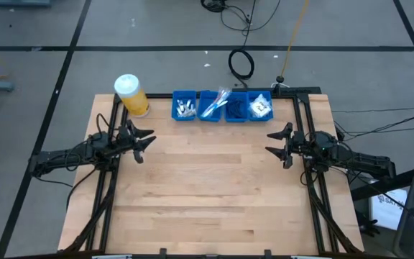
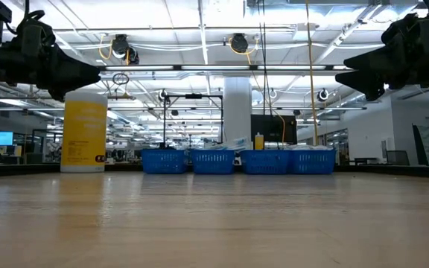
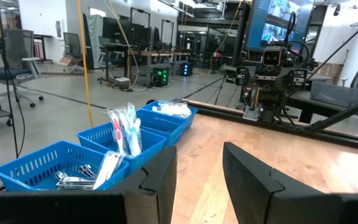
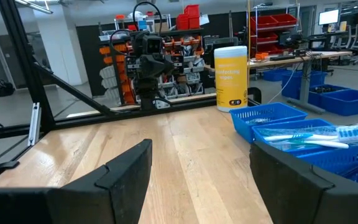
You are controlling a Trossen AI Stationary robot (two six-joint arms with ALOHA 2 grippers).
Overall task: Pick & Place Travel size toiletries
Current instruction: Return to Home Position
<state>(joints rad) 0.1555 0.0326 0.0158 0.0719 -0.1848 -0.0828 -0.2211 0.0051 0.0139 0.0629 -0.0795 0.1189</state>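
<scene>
Toiletries (image 1: 221, 106), seen from above, all lie in four blue baskets (image 1: 184, 118) at the far edge of the table (image 1: 207, 194). The left gripper (image 1: 146, 145) and right gripper (image 1: 273, 142) hover spread and empty. Low view: nothing loose on the table. Wrist views: toothbrushes (image 3: 124, 127) binned. Sorting appears finished.

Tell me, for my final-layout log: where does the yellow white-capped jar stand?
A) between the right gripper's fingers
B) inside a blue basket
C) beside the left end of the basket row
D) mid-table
C: the high view shows the yellow jar upright on the table just left of the leftmost blue basket; the left gripper and right gripper hang open and empty at the sides.
</scene>
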